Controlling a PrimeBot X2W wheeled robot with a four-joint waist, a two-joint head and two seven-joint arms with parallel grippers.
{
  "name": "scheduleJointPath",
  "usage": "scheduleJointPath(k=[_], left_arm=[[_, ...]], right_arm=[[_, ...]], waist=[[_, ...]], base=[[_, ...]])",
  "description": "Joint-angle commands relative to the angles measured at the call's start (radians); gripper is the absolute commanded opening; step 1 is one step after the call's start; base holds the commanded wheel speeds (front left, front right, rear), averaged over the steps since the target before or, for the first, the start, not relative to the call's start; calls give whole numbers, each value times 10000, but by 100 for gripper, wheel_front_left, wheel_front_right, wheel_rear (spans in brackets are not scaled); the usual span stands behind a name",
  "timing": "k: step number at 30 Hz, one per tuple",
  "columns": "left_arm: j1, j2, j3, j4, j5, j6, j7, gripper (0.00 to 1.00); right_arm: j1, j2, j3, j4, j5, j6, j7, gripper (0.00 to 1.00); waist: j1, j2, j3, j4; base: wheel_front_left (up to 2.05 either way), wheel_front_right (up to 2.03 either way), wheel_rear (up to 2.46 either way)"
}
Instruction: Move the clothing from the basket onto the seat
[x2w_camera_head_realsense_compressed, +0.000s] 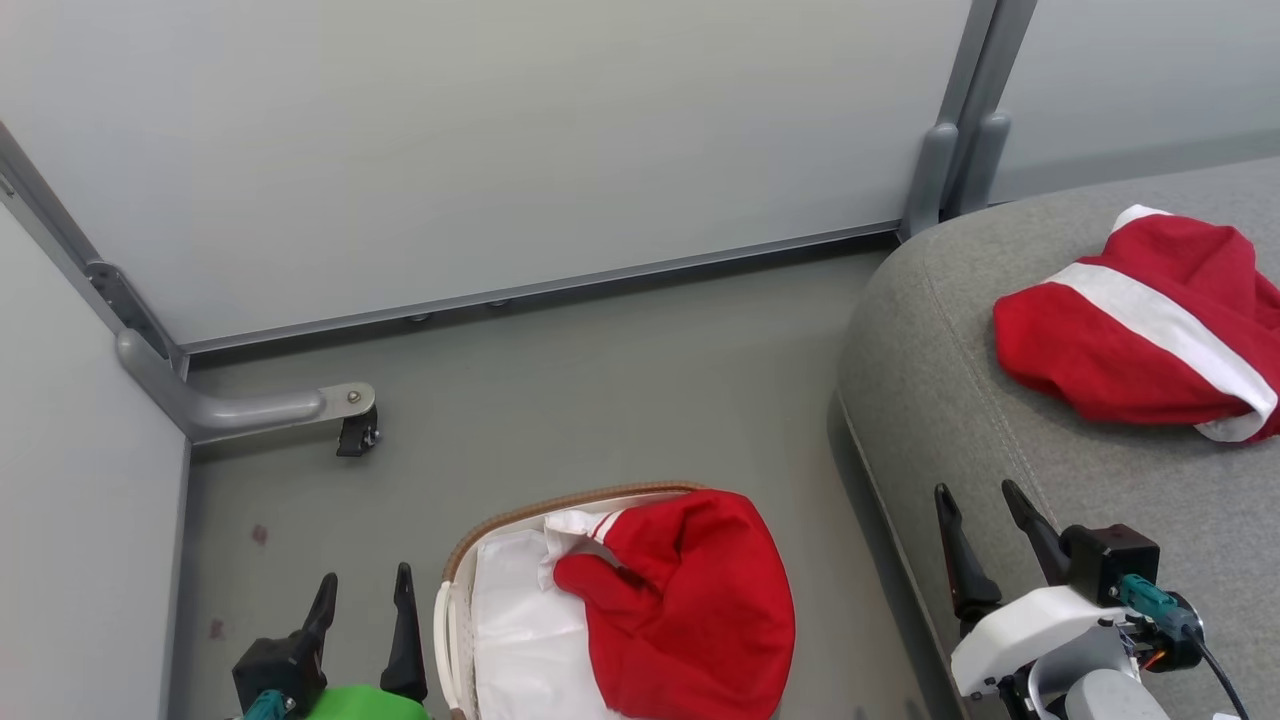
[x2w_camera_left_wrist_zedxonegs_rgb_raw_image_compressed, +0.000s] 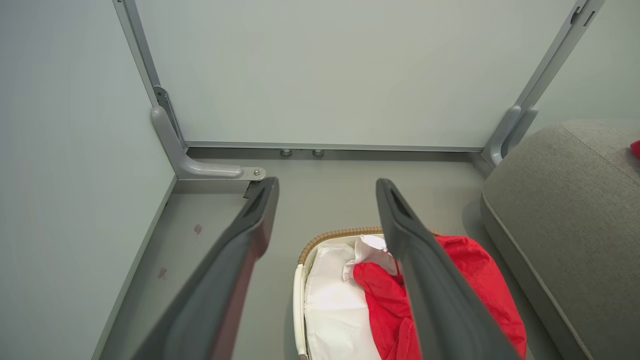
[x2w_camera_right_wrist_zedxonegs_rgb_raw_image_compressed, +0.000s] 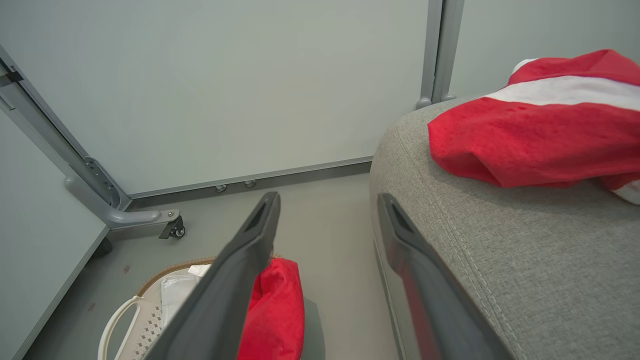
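Note:
One red garment (x2w_camera_head_realsense_compressed: 690, 610) fills the right half of the white basket (x2w_camera_head_realsense_compressed: 455, 610), its brown rim (x2w_camera_head_realsense_compressed: 560, 505) showing at the back; the same garment (x2w_camera_left_wrist_zedxonegs_rgb_raw_image_compressed: 470, 280) and basket (x2w_camera_left_wrist_zedxonegs_rgb_raw_image_compressed: 300, 300) appear below my left fingers. A second red garment with a white stripe (x2w_camera_head_realsense_compressed: 1140, 320) lies on the grey seat (x2w_camera_head_realsense_compressed: 950, 400), seen close in the right wrist view (x2w_camera_right_wrist_zedxonegs_rgb_raw_image_compressed: 540, 130). My left gripper (x2w_camera_head_realsense_compressed: 366, 590) stands open just left of the basket, holding nothing. My right gripper (x2w_camera_head_realsense_compressed: 983, 505) is open over the seat's left edge, also holding nothing.
A thin white sheet (x2w_camera_head_realsense_compressed: 520, 630) lines the basket's left side. Pale partition panels (x2w_camera_head_realsense_compressed: 500, 150) close the back and left, with a grey castor foot (x2w_camera_head_realsense_compressed: 300, 410) jutting onto the floor. Grey floor (x2w_camera_head_realsense_compressed: 620, 400) lies between basket, panels and seat.

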Motion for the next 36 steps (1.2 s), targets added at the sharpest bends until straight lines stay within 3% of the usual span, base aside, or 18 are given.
scheduleJointPath(k=[1, 7, 18, 27, 36], left_arm=[[136, 19, -7, 31, -97, -34, -8, 100], [-437, 19, -267, 114, -211, -157, -8, 100], [-2665, 26, -965, 755, -311, -648, -8, 100], [-4343, 48, -1863, 1482, -218, -744, -8, 100], [-5817, 535, -2942, 2352, -644, -750, -8, 100]], right_arm=[[21, -37, 5, -39, 47, -10, -48, 100], [-413, -36, 73, -331, -20, -10, -48, 100], [-2177, -36, 515, -1319, 222, -10, -48, 100], [-3174, -32, 801, -1964, 771, -10, -48, 100], [-4083, -28, 1302, -2527, 1057, -10, -48, 100]], waist=[[0, 0, 74, -39], [0, 0, 799, -184], [0, 0, 3392, -817], [0, 0, 5007, -1357], [0, 0, 6462, -1960]], base=[[0, 0, 0], [0, 0, 0], [0, 0, 0], [0, 0, 0], [0, 0, 0]])
